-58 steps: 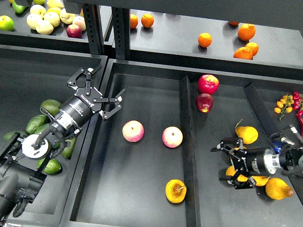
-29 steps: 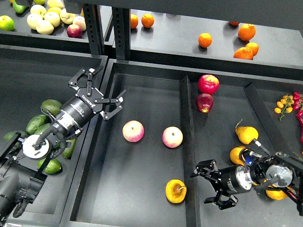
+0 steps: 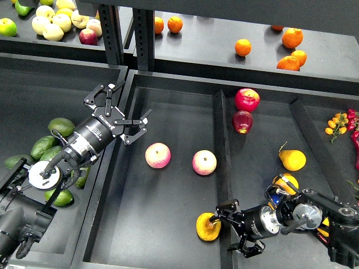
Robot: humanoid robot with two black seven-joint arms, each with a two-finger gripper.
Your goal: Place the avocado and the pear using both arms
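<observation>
The middle tray (image 3: 168,235) holds two pink-yellow apples (image 3: 157,155) and, near its front right corner, the pear (image 3: 207,226); the left bin (image 3: 33,101) holds a heap of avocados, the topmost avocado (image 3: 61,126) lying beside the left arm. The left pincer (image 3: 118,109) hovers spread and empty over the wall between bin and tray, well clear of any avocado. The right pincer (image 3: 235,231) reaches across the divider (image 3: 223,185) with its fingers spread, one tip just at the pear's right side, nothing gripped yet. The risk, as I judge it, is that this low sideways approach nudges the round pear away, or that the fingers catch the divider and close off-centre so the fruit slips
</observation>
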